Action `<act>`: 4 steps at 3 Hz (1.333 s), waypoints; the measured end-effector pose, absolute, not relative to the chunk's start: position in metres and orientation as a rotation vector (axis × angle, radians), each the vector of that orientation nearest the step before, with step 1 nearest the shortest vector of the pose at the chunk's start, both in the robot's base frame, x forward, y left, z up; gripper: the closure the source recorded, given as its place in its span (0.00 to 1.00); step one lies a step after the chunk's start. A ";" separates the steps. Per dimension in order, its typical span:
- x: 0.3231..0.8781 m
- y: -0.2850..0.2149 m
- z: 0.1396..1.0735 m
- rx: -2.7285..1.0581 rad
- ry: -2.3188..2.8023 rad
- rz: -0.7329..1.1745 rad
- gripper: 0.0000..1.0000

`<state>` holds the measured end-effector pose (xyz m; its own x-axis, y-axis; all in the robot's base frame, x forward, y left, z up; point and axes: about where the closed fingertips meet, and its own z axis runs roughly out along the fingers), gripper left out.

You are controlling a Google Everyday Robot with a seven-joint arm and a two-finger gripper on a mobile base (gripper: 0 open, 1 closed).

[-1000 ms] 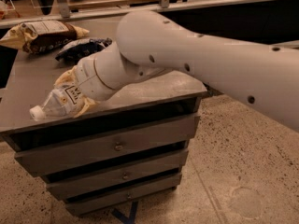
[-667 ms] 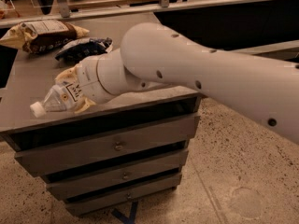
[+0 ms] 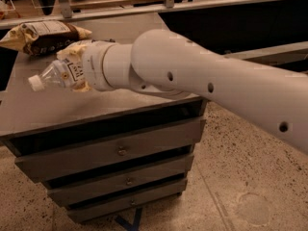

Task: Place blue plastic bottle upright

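The blue plastic bottle (image 3: 57,74) is clear with a white cap at its left end and a white label. It lies tilted, cap pointing left and slightly down, held above the grey cabinet top (image 3: 43,112). My gripper (image 3: 72,71) is shut on the blue plastic bottle around its body, its cream fingers (image 3: 72,52) above and below the label. The big white arm (image 3: 192,81) reaches in from the right and hides the bottle's base.
A tan-and-brown chip bag (image 3: 43,35) lies at the back left of the cabinet top. The cabinet has three drawers (image 3: 120,150) below. A speckled floor (image 3: 240,177) lies to the right. A rail and a dark wall stand behind.
The gripper has lifted the bottle off the cabinet top and carried it up and back. The dark snack bag behind it is now hidden by the arm.
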<state>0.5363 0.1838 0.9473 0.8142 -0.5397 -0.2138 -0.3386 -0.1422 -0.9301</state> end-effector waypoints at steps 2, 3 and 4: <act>0.561 0.157 0.968 -1.501 0.871 -0.248 1.00; 0.588 0.115 0.980 -1.313 0.977 -0.308 1.00; 0.617 0.052 0.976 -1.110 1.069 -0.373 1.00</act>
<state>0.6168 0.0521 0.9756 0.4826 -0.7143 -0.5068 -0.2436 0.4463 -0.8611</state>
